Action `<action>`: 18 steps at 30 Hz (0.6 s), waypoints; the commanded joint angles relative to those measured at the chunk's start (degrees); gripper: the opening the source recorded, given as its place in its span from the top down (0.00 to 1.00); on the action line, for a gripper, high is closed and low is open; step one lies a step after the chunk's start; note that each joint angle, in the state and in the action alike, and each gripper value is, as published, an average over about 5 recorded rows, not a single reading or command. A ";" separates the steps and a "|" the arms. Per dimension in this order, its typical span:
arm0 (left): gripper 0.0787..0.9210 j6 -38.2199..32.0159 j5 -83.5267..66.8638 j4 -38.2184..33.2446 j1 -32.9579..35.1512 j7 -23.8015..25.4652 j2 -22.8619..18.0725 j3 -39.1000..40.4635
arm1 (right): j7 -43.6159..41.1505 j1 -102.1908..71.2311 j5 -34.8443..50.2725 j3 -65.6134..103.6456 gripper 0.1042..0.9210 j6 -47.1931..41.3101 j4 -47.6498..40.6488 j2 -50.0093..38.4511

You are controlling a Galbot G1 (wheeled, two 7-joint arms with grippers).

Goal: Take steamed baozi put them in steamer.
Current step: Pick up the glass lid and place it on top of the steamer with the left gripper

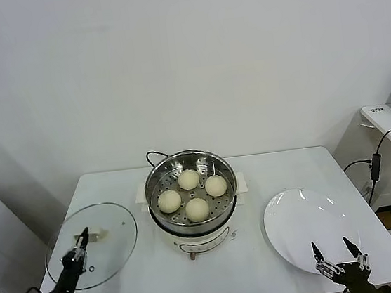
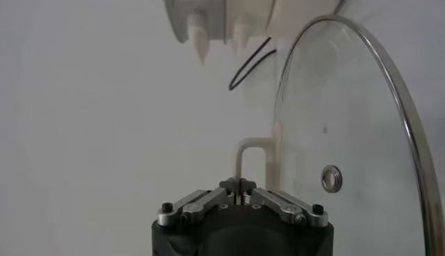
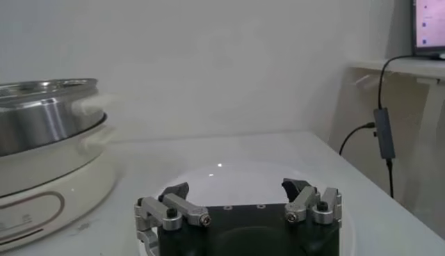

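All four steamed baozi [image 1: 192,194] are sitting in the steamer [image 1: 220,168]. The left gripper [image 1: 83,236] is pinching, apparently, the glass lid [image 1: 112,219] handle; a slip could drop it. The right gripper [image 1: 335,248] is hovering wide open over the plate [image 1: 288,214].

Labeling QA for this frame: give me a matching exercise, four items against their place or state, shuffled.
Items:
1. four round cream-white steamed baozi
2. round glass lid with white handle
3. flat white plate
4. right gripper

States:
A. bare, on the table's right side
B. open, at the plate's near edge
C. inside the shiny steel steamer
D. flat on the table's left, under the left gripper

Pairs: 1-C, 2-D, 3-A, 4-B
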 commanded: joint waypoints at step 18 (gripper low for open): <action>0.98 46.22 -17.70 -30.47 -0.46 18.92 16.64 30.28 | 0.01 -0.50 -3.01 1.56 0.12 0.05 0.21 1.82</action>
